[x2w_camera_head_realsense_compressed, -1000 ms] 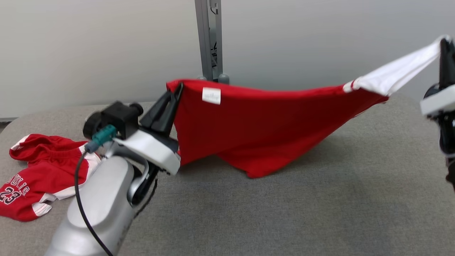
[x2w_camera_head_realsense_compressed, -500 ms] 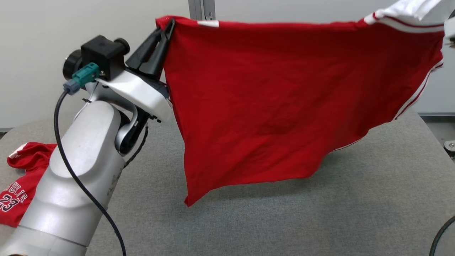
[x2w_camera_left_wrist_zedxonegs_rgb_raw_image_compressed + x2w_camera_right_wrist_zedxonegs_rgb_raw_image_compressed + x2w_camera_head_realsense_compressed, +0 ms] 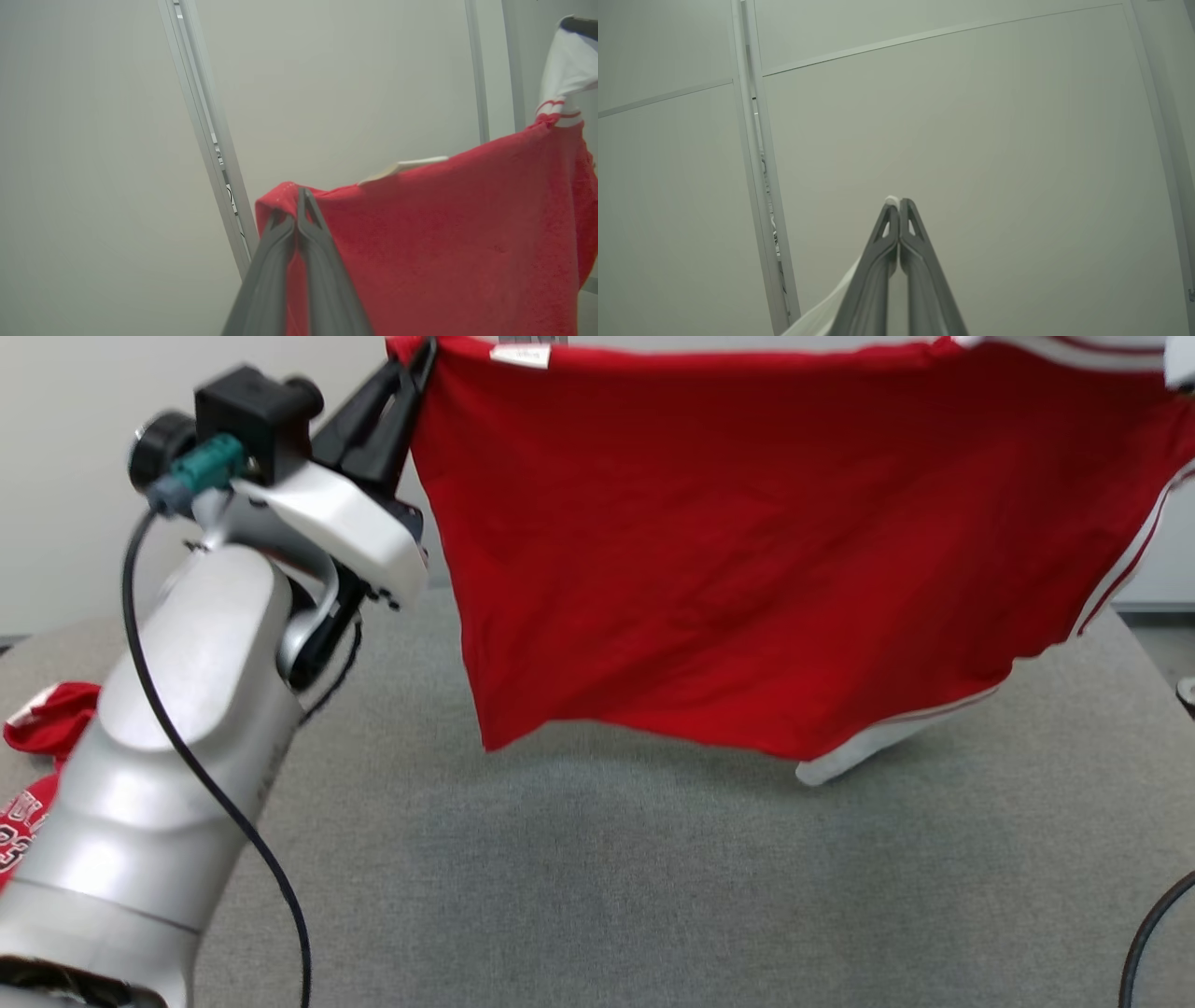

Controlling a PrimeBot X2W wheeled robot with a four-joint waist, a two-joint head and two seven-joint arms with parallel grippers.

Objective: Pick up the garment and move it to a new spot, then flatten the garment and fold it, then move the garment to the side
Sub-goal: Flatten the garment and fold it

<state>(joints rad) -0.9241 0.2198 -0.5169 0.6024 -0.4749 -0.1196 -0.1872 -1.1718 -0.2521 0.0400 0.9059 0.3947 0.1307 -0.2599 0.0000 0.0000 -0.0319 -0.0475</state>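
Note:
A red garment with white trim hangs spread in the air above the grey table. My left gripper is shut on its upper left corner at the top of the head view; in the left wrist view the left gripper pinches the red cloth. My right gripper is shut on a white edge of the garment and points at the wall. The garment's lowest white corner hangs just above or at the table; contact cannot be told.
A second red garment with white lettering lies at the table's left edge, partly hidden behind my left forearm. A grey post stands against the pale wall behind. A black cable curves in at the lower right.
Both grippers have risen with the garment, lifting it off the table and stretching it out. Its lower edge has swung right and a white corner now hangs lowest.

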